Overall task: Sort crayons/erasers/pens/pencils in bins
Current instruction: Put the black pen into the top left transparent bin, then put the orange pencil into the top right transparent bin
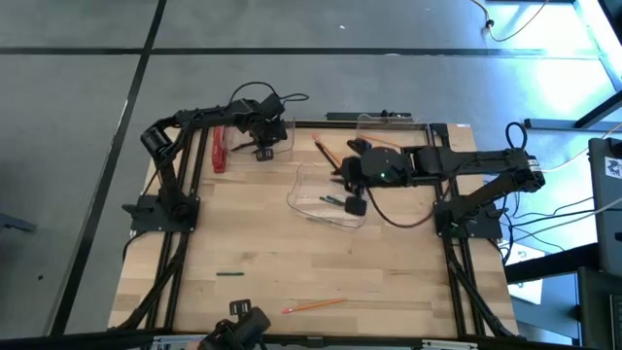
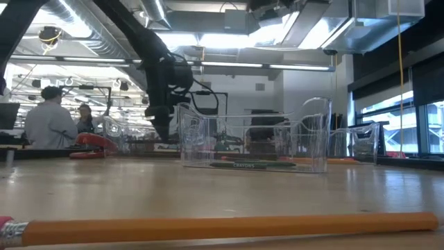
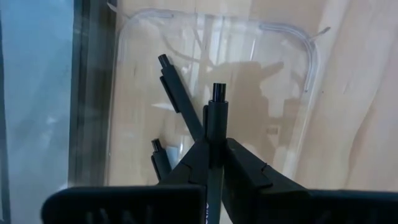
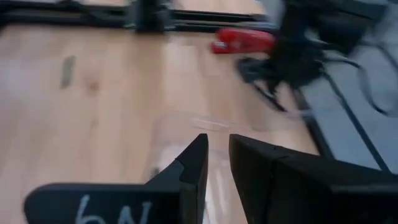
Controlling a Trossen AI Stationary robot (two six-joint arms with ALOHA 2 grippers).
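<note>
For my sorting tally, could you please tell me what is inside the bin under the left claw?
Inside the bin lie two black pens, one partly hidden behind the left claw, which holds a third pen above them. The claw covers the bin's near end.

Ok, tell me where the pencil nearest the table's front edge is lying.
In the high view the pencil lies near the table's front edge, about midway across, right of a lone green crayon; in the low view it stretches across the foreground.

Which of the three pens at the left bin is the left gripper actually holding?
The upright pen, pinched between the left gripper's fingertips over the bin. The other two pens lie loose on the bin's floor, clear of the fingers.
</note>
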